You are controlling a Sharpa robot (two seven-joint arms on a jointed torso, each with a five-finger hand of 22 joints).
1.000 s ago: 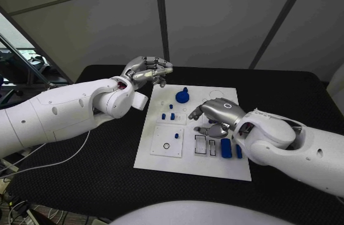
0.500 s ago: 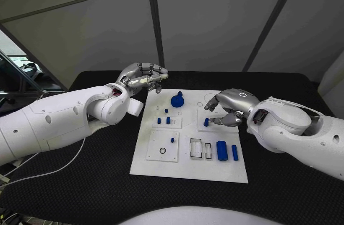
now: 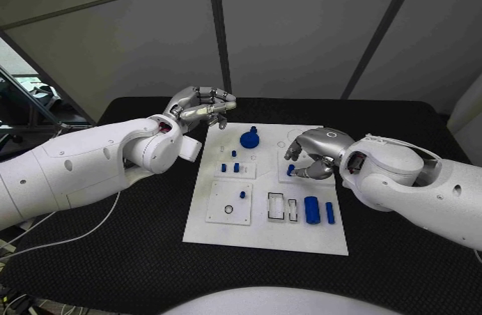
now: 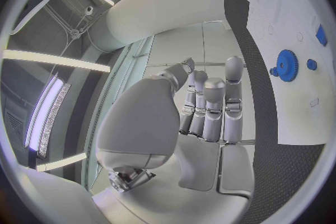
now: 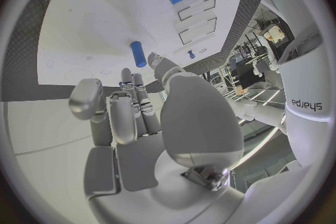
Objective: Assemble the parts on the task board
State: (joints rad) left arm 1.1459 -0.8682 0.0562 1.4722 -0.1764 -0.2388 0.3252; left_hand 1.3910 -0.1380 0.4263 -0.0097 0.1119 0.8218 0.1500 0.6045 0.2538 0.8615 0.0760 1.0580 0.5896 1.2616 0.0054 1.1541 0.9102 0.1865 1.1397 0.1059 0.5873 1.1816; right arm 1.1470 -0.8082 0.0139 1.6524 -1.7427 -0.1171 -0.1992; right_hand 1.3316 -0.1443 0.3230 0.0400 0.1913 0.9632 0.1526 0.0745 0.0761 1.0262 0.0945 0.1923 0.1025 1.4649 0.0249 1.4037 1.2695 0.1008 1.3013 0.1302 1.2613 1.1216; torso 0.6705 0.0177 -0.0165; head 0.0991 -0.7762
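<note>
Lab test booth, grey partition panels (image 3: 301, 36), black table (image 3: 120, 259)

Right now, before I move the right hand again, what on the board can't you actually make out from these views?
- Head view: whether the right hand touches the small blue peg beneath it; the fingers cover that contact.
- Head view: the task board area under that hand is hidden.
- Right wrist view: the peg lies past the fingertips, contact unclear.
- Left wrist view: the blue gear shows, but its seating is too small to judge.
- Left hand: fingers curled, visibly empty.
</note>
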